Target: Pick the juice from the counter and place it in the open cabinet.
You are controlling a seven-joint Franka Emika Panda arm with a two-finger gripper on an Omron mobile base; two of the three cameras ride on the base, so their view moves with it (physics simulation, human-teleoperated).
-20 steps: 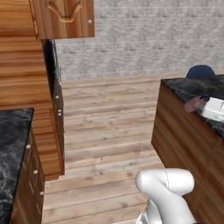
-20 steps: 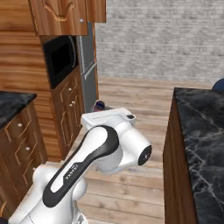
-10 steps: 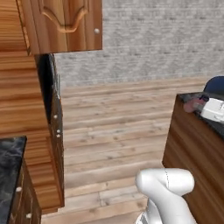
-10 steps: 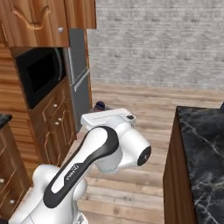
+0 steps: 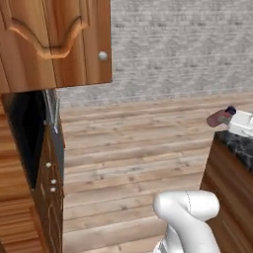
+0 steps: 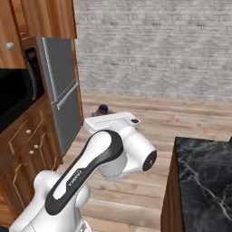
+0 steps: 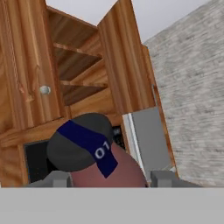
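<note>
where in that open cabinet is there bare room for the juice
In the hand view, the open cabinet shows bare wood shelves between its two swung-out doors; nothing stands on the parts in view, so any shelf looks free. The passage narrows at the left door's round knob. The juice sits clamped in the gripper, below the shelves.

In the hand view, the juice point(image 7: 94, 151) sits between the two fingertips point(image 7: 56, 178), its cap toward the open cabinet point(image 7: 78, 70), which lies ahead and above. The cabinet's shelves are bare, its door point(image 7: 124, 61) swung out to the right. Below the cabinet is a microwave point(image 7: 37, 159); a fridge point(image 7: 151, 138) stands right of it. In the right base view, the counter point(image 6: 204, 181) lies to the arm's right.
</note>
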